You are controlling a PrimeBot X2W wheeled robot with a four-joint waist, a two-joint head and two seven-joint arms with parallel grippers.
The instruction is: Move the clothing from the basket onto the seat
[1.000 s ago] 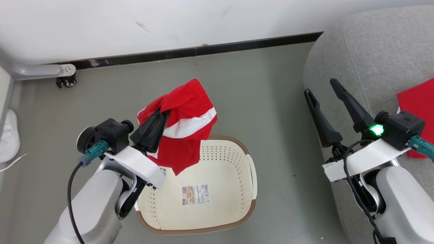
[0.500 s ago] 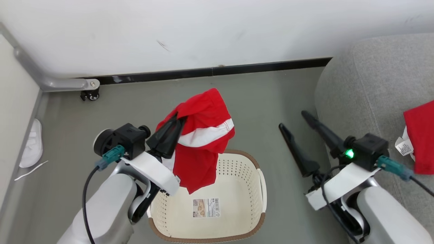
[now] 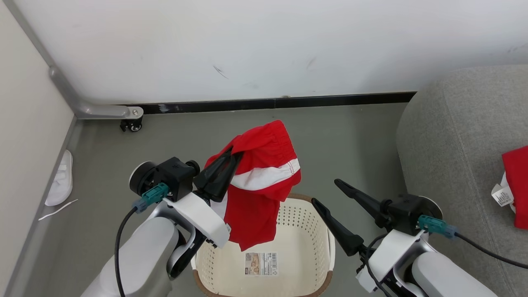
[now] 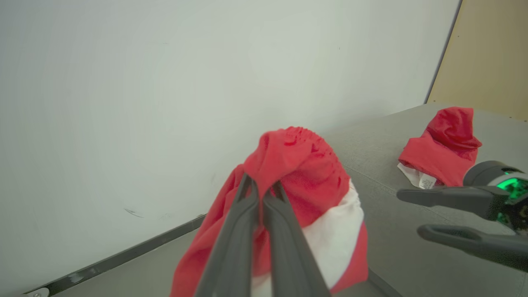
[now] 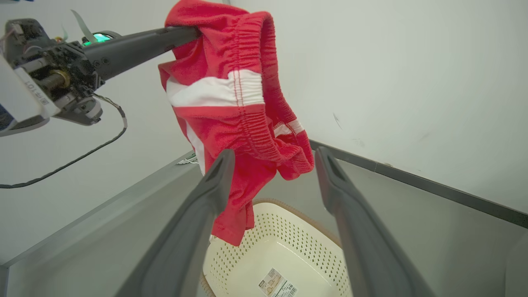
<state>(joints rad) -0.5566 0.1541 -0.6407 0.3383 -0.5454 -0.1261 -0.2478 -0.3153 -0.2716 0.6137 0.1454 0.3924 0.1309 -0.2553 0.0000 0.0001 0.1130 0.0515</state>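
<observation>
Head view: wide-open, empty right fingers (image 3: 357, 196) have swung from seat (image 3: 449, 156) toward clothing (image 3: 264, 194) pinched by left fingers (image 3: 229, 161) over basket (image 3: 305, 235); handover likely.

Head cam has tilted up and turned. There is more wall (image 3: 247, 49) in frame, the skirting (image 3: 288, 101) sits lower, and everything slides down and right. That is camera motion, not the objects.

The seat (image 3: 445, 144) is now cropped harder at the right, and the red piece (image 3: 517, 185) lying on it is pushed to the frame edge.

Real change: the right gripper (image 3: 325, 191) has swung left off the seat. A second ago its fingers pointed up over the seat's near edge, well apart from the basket (image 3: 305, 222). Now they aim up-left at the clothing (image 3: 264, 165) hanging from the left gripper (image 3: 236, 153). The lower finger overlaps the basket's right rim in head view.
</observation>
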